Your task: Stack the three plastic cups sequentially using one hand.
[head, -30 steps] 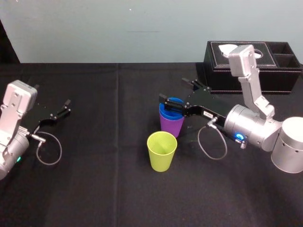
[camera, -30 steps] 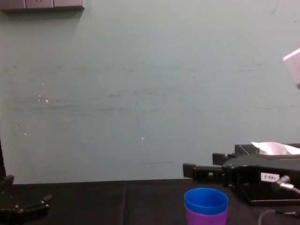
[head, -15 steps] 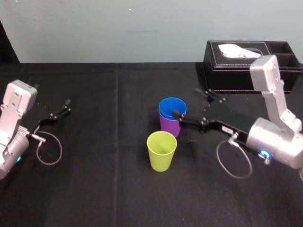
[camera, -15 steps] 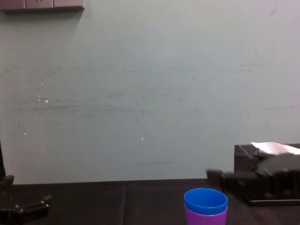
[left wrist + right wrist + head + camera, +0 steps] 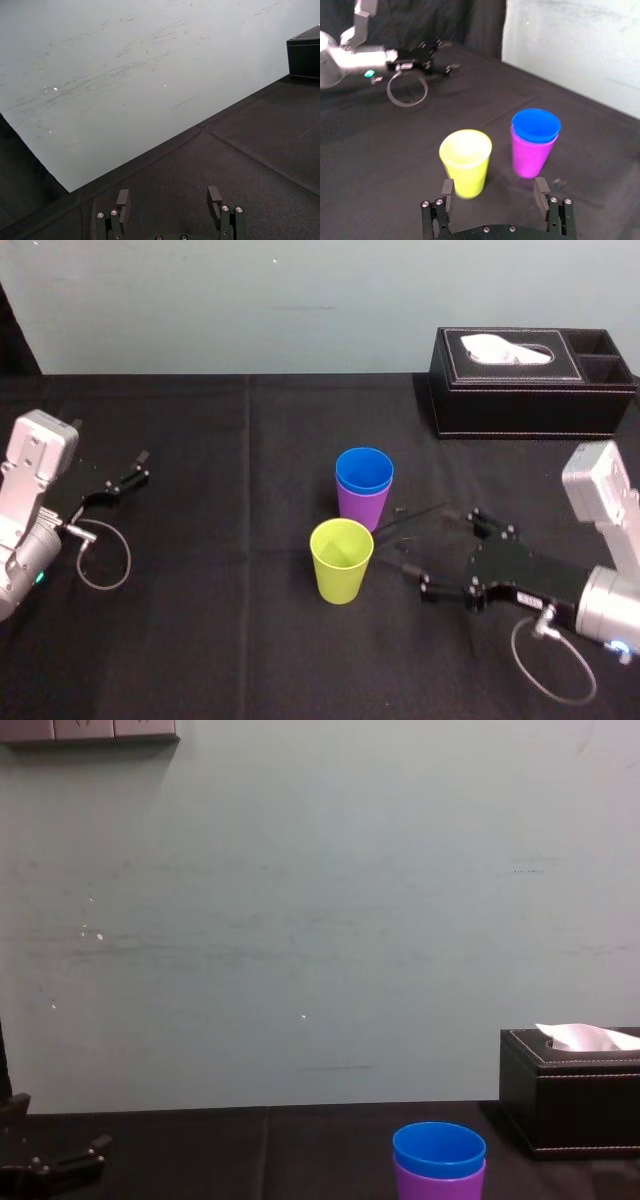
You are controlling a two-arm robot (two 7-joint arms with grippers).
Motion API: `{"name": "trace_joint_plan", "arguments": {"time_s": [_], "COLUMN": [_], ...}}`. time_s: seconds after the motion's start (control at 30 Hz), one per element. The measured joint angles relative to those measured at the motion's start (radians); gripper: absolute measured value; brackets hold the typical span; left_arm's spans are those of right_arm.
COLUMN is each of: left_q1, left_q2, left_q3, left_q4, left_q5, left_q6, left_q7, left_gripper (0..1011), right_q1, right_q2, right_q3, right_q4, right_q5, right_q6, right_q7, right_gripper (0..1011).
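Note:
The blue cup (image 5: 364,469) sits nested inside the purple cup (image 5: 362,506) at the table's middle; both also show in the chest view, blue cup (image 5: 438,1148) over purple cup (image 5: 440,1185). The yellow-green cup (image 5: 342,560) stands upright just in front of them, apart from the pair. My right gripper (image 5: 406,544) is low over the table to the right of the yellow-green cup, open and holding nothing. In the right wrist view its fingers (image 5: 447,191) frame the yellow-green cup (image 5: 465,162) and the blue cup (image 5: 536,124). My left gripper (image 5: 134,469) rests open at the far left.
A black tissue box (image 5: 530,380) stands at the back right, with white tissue at its top. A loose grey cable loop (image 5: 103,560) lies by the left arm. Black cloth covers the table, with bare room left of the cups.
My right gripper has drawn back from the blue cup, coming forward, right and lower to beside the yellow-green cup. The blue cup stays nested in the purple one. The left arm has not moved.

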State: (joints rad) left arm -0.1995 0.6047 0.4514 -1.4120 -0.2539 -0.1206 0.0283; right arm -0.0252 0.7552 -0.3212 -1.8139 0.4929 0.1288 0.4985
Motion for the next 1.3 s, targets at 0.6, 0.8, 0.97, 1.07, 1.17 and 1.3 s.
{"name": "trace_joint_plan", "arguments": {"time_s": [0.6,0.8,0.97,1.07,1.17,1.3], "left_q1": [0.0,0.0,0.0,0.0,0.0,0.0], "left_q2": [0.0,0.0,0.0,0.0,0.0,0.0], "left_q3": [0.0,0.0,0.0,0.0,0.0,0.0], "left_q4": [0.0,0.0,0.0,0.0,0.0,0.0], "left_q5": [0.0,0.0,0.0,0.0,0.0,0.0], "left_q6": [0.0,0.0,0.0,0.0,0.0,0.0], "left_q7": [0.0,0.0,0.0,0.0,0.0,0.0], "left_gripper": [1012,1011,1011,1012,1011,1011], "right_q1": [-0.022,-0.001,0.013,0.019,0.024,0.03], "right_q2": [-0.064,-0.1,-0.12,-0.13,-0.139,-0.15], "right_q3": [-0.064,-0.074,-0.083,-0.088,-0.093,-0.096], "right_q4": [0.046,0.065,0.077,0.084,0.09,0.098], "right_q5": [-0.141,-0.157,-0.165,-0.169,-0.171,-0.172], "right_q6": [-0.063,-0.065,-0.063,-0.06,-0.056,-0.055], "right_q7": [-0.016,-0.015,-0.007,-0.003,-0.003,-0.002], "right_gripper": [1003,1003,1003,1003,1003,1003]}}
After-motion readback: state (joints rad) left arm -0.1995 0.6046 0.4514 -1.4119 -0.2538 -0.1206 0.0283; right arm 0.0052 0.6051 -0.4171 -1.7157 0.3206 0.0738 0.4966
